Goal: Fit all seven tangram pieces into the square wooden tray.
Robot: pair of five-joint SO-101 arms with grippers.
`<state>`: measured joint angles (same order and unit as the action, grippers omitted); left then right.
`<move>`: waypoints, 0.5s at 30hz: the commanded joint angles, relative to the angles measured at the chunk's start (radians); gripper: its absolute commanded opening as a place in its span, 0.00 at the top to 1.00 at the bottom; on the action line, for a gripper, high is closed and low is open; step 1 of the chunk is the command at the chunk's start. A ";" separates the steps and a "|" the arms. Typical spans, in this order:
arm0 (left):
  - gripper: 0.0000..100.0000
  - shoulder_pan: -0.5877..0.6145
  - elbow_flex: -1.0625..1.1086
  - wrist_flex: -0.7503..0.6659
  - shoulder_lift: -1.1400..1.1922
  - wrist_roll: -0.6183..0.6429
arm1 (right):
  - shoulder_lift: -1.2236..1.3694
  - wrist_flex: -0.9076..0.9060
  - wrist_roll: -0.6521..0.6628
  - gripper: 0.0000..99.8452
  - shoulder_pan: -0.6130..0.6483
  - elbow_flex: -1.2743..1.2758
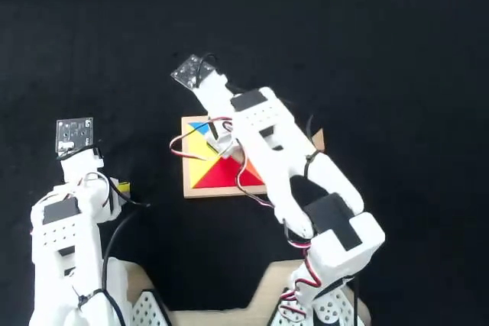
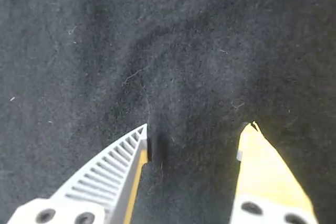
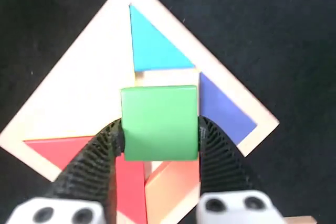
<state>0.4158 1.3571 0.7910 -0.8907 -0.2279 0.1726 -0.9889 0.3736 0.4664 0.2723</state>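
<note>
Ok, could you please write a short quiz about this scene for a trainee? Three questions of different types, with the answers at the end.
1. True or false: the left end effector is shut on a tangram piece.
2. Choose one: what does the right end effector grip over the wooden tray? A) a green square B) a yellow triangle C) nothing
3. Fill the gap: the table is covered with a ____ cloth.

Key: 1 false, it is open over bare cloth. 2 A. 3 black.
</note>
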 commanded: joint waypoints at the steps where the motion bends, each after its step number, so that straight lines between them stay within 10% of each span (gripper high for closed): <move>1: 0.73 -0.004 -0.002 -0.009 -0.014 -0.003 | -0.004 -0.005 -0.002 0.94 -0.021 -0.064; 15: 0.73 -0.005 -0.002 -0.009 -0.014 -0.003 | 0.016 -0.003 0.018 0.90 -0.021 -0.065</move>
<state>0.4158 1.3571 0.7910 -0.8907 -0.2279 0.1849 -0.9889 0.3874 0.4634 0.2647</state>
